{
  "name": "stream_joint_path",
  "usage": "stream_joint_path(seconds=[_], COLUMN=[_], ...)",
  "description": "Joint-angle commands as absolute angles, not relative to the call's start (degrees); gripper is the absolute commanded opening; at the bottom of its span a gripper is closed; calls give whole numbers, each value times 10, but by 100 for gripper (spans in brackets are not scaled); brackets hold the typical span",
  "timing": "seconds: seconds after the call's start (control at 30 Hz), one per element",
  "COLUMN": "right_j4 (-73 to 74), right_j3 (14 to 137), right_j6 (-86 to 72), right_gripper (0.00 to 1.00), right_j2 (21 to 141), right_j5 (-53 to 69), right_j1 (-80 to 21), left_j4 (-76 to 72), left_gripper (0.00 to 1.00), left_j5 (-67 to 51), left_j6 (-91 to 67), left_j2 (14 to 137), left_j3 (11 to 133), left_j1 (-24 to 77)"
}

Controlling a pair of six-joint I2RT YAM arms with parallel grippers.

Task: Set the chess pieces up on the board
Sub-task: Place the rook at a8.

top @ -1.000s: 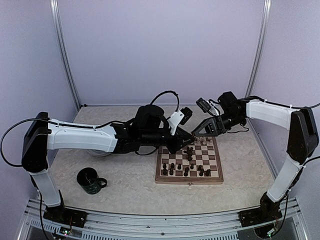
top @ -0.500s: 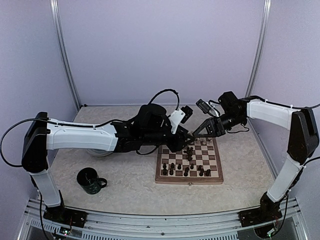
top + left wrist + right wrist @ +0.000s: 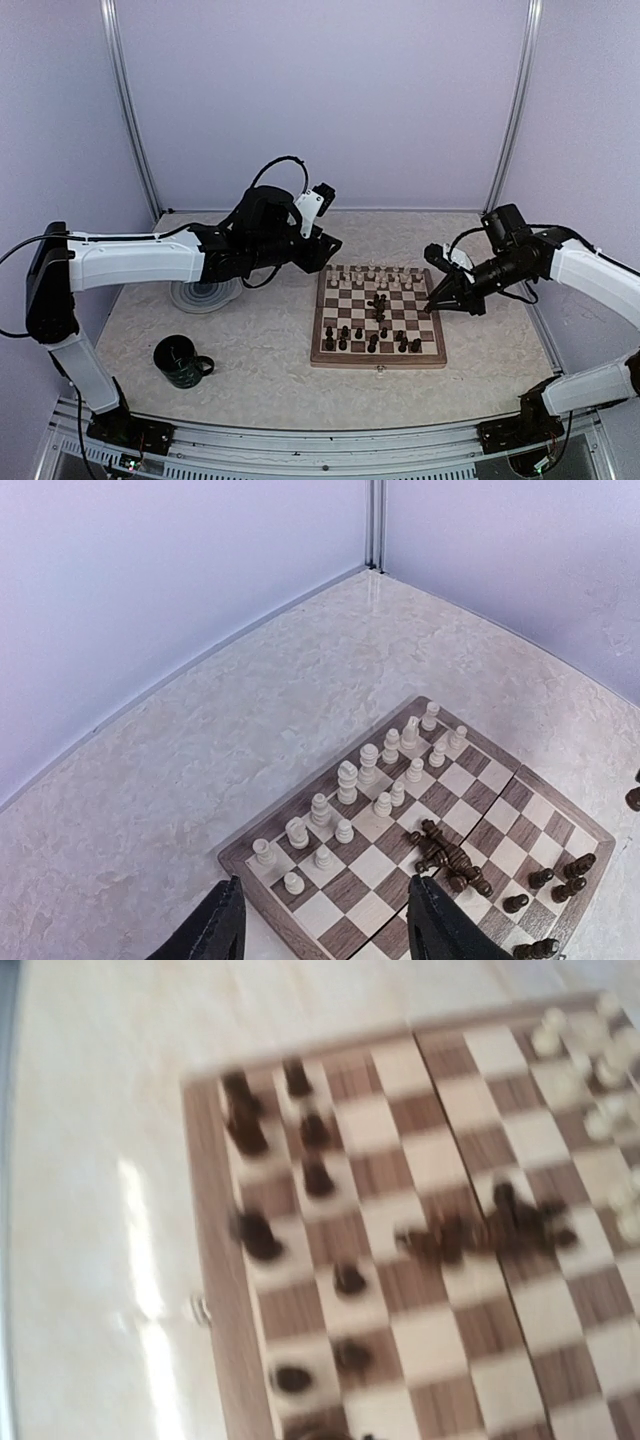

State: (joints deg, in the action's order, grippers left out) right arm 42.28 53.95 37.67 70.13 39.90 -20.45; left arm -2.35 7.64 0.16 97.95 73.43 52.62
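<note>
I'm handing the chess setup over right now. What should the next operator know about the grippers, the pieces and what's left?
Left gripper: open and empty, raised off the far left corner of the board.
Right gripper: raised over the board's right edge. It is nearly shut and most likely holding something; I cannot tell what, because its wrist view is blurred.
Cream pieces: standing in two rows along the far edge, which looks done.
Dark pieces: some stand in the near rows, and several lie in a heap mid-board.
Left to do: stand the heap's pieces up in the near rows.
</note>
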Motion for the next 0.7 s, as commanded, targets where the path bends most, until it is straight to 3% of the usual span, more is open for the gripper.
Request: stream_joint_path(seconds=[0.0,0.27,0.67], right_j4=[422,373,316], right_j3=[473,394,371], right_j6=[460,463,446], right_gripper=[3,3,4], right_j2=[641,648,679], right_j5=[321,251,248], right_j1=[-209,-262,-284], left_j4=[-12,-4,-2], left_gripper=[55,55,54], left_j5=[45,36,27], left_j6=[-10,-19,-19], left_j2=[984,1001,1008], left_j3=[752,755,760], left_j1=[526,528,529])
